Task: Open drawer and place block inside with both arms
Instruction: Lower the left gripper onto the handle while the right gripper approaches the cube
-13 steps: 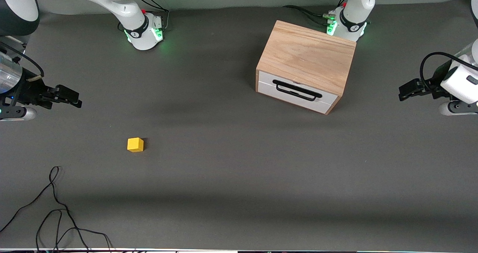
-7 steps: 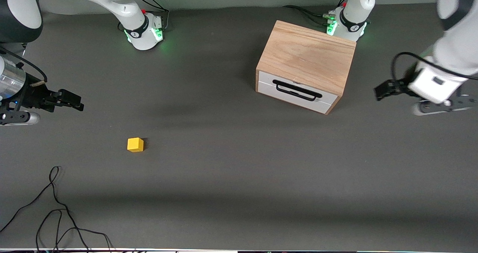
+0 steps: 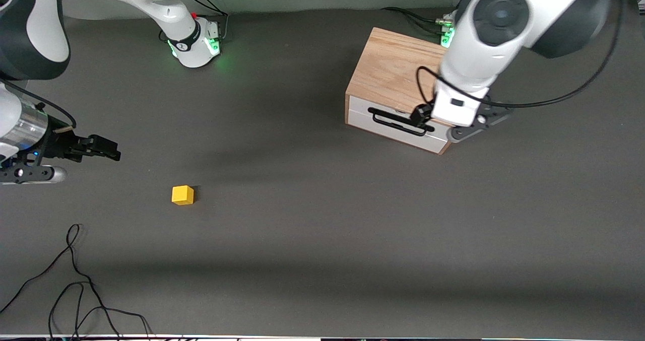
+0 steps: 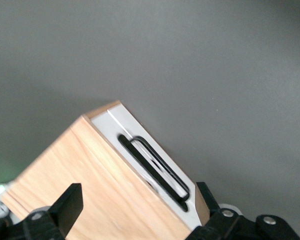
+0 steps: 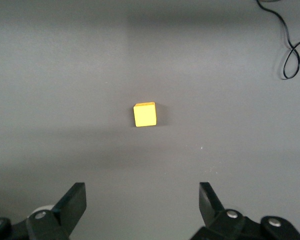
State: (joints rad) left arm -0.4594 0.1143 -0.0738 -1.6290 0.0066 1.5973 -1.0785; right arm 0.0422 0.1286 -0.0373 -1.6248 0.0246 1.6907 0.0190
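Note:
The light oak box stands near the left arm's base, its drawer shut, white front and black wire handle facing the front camera. My left gripper is open and hangs over the box's front edge, above the handle's end; the left wrist view shows the box top and the handle between its fingers. The yellow block lies on the grey table toward the right arm's end, and shows in the right wrist view. My right gripper is open and empty, in the air short of the block.
A loose black cable lies on the table near the front camera at the right arm's end, and shows in the right wrist view. The arm bases stand along the table's back edge. Grey table fills the middle.
My left arm has swung in from the table's end to over the box's front edge. My right gripper has crept a little toward the block.

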